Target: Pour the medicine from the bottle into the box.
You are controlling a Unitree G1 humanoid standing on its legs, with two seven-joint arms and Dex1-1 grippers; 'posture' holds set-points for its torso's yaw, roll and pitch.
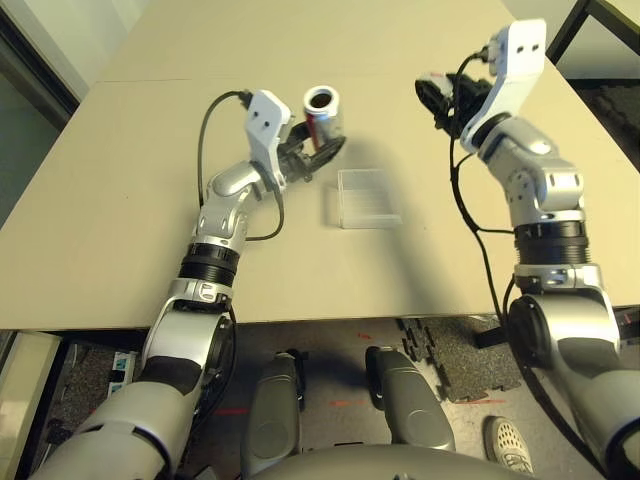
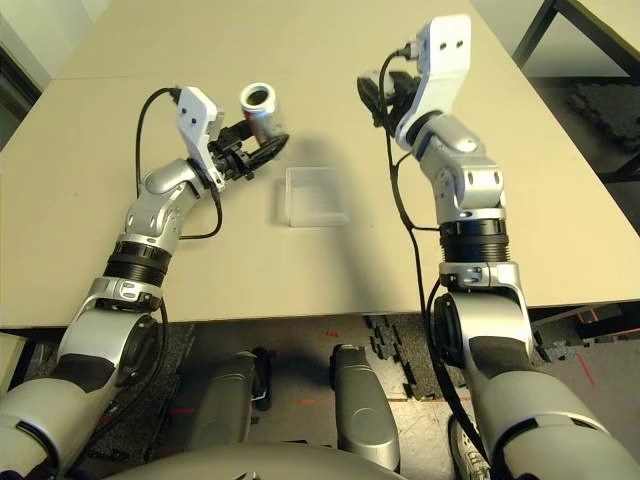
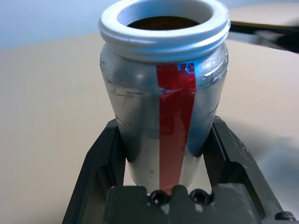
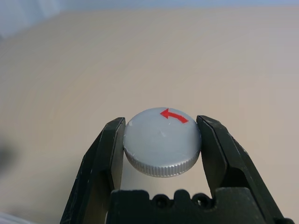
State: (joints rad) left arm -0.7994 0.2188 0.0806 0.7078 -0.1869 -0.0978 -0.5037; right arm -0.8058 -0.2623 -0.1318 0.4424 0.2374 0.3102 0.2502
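Nearest on the table (image 1: 120, 200), the box (image 1: 366, 198) lies clear and shallow. Just beyond, the left gripper (image 1: 318, 150) is clamped around the bottle (image 1: 322, 115), silver, red-striped, mouth uncapped. Farther right, the right gripper (image 1: 432, 100) pinches the cap (image 4: 162, 142), grey, red-arrowed.
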